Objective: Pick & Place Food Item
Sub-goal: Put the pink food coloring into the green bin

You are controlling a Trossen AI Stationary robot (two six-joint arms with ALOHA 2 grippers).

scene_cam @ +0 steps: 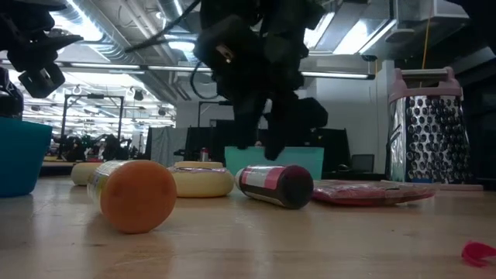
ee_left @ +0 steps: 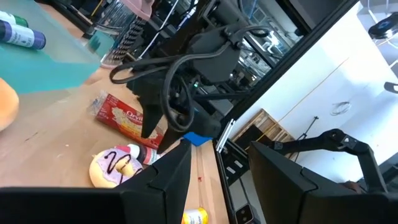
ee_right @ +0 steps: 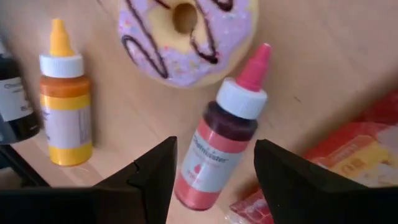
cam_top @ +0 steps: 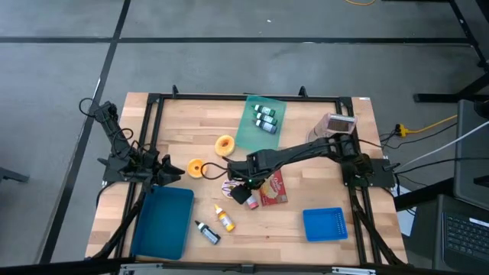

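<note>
A purple-iced donut with dark stripes lies flat on the wooden table near its middle. Beside it a red food-colouring bottle lies on its side. My right gripper hangs open just above this bottle, pointing steeply down, with one finger on either side of it and clear of it in the low view. A red snack packet lies flat right of the bottle. My left gripper waits open at the table's left, holding nothing.
Near the front lie a yellow bottle and a black bottle. Two orange donuts lie left of centre. A blue tray stands front left and a blue box front right. A green mat with bottles and a grater are at the back.
</note>
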